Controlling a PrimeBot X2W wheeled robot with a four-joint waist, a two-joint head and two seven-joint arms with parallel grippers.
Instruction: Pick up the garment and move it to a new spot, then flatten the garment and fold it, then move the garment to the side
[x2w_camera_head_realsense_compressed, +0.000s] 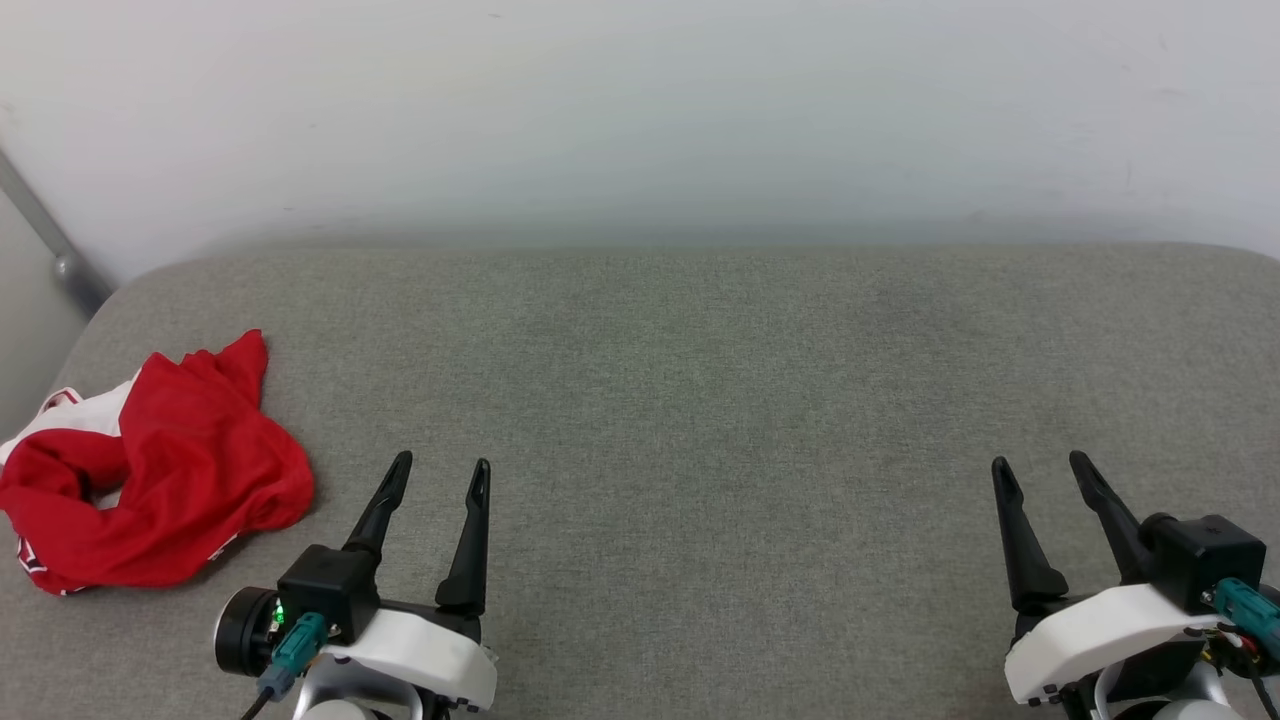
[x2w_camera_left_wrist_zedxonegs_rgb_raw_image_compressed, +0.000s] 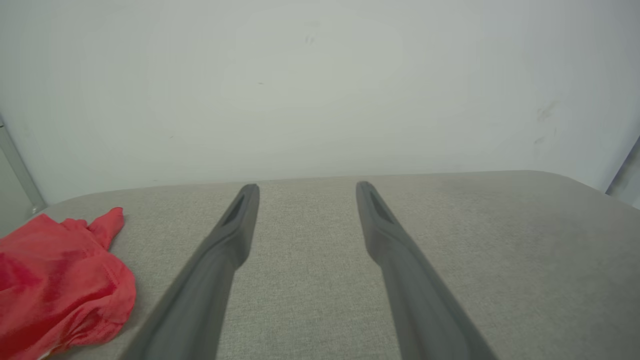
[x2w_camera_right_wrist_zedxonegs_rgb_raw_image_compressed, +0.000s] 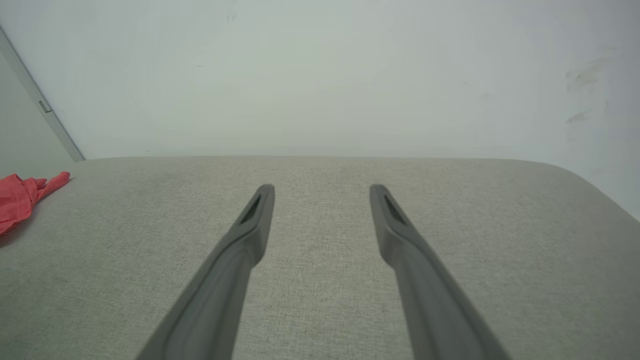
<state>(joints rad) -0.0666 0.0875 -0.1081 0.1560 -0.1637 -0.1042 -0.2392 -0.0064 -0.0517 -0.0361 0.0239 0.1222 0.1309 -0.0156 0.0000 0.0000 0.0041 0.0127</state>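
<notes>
Nearest me, my left gripper (x2w_camera_head_realsense_compressed: 443, 460) and right gripper (x2w_camera_head_realsense_compressed: 1039, 460) hover spread and empty. Just left of the left one, the shirt (x2w_camera_head_realsense_compressed: 170, 480) lies crumpled on the grey cushion (x2w_camera_head_realsense_compressed: 700, 400). It looks light and limp, so I'd pinch its raised far fold.

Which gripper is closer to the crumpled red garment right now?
The left gripper: the garment lies just to its left, untouched, while the right gripper sits far across the grey surface.

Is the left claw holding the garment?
No, the left claw stands open and empty, with bare grey surface between it and the crumpled garment.
</notes>
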